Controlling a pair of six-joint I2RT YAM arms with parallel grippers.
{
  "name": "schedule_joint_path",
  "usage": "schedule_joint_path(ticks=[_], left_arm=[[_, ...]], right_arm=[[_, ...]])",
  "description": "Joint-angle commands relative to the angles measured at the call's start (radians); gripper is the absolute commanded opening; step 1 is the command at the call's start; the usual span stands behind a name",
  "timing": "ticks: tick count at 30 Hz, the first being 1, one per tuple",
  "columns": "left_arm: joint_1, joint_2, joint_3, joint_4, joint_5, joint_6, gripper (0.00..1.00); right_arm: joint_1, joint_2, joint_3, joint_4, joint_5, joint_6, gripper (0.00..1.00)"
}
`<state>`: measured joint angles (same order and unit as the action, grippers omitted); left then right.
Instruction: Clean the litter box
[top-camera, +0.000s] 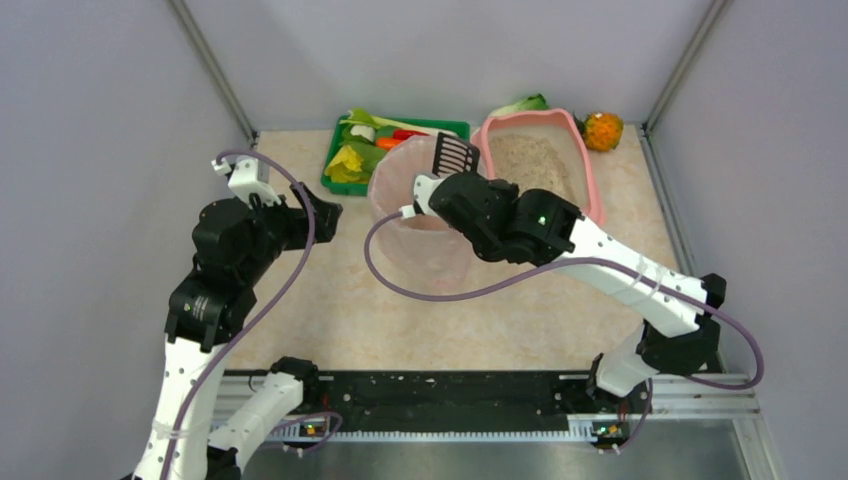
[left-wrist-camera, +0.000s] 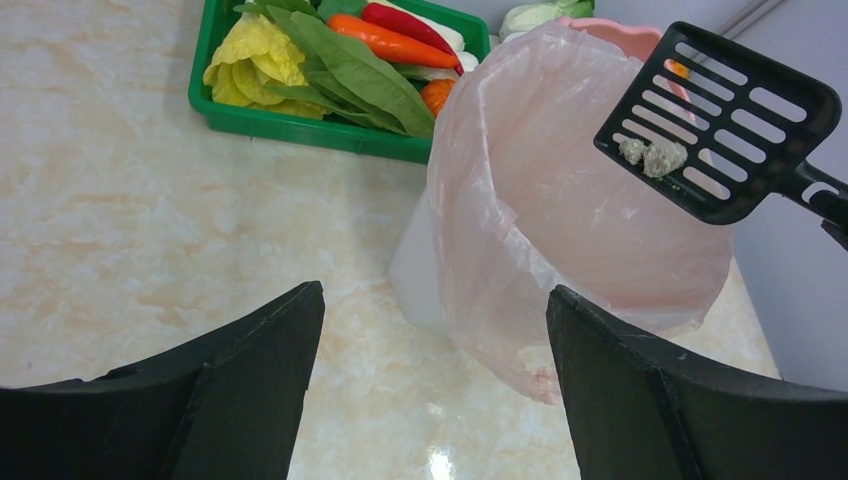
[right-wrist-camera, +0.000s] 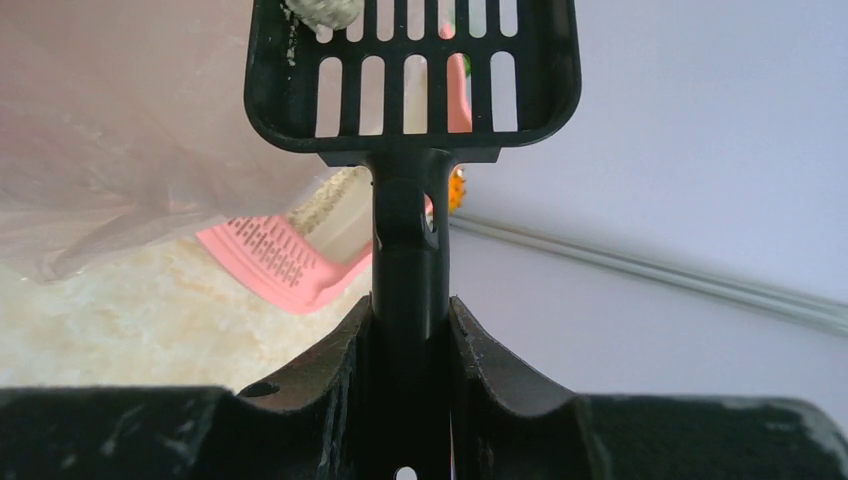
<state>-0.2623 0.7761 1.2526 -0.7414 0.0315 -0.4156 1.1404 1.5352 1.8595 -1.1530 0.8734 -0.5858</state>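
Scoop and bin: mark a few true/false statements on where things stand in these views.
1. The right gripper is shut on the scoop handle. True.
2. The scoop is empty. False: a clump of litter sits on its slotted blade.
3. The left gripper holds the bin. False: it is open, apart from the bin and holding nothing.
4. The scoop is held up at the bin's rim, not down in the litter box. True.
5. The green tray is filled with litter. False: it holds vegetables.
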Motion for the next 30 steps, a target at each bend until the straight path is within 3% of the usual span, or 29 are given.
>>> schedule_joint_path(ticks=[1,6,18,30], left_arm=[[0.0,-0.007,-0.003,0.034,-0.017,0.016,0.87],[0.0,-0.018,-0.008,0.033,-0.021,0.022,0.87],[0.0,-0.04,-0.009,0.024,-0.066,0.042,0.87],[0.0,-0.04,-0.008,0.024,-0.064,0.047,0.87]], right_arm=[[0.027,0.009,-0.004,0.06,0.133,-0.104,0.0],[0.054,0.006,-0.037,0.144,0.19,-0.275,0.0],[0.079,-0.01,-0.099,0.249,0.132,-0.593,0.0],[0.08,-0.033,-0.143,0.321,0.174,-0.654,0.0]])
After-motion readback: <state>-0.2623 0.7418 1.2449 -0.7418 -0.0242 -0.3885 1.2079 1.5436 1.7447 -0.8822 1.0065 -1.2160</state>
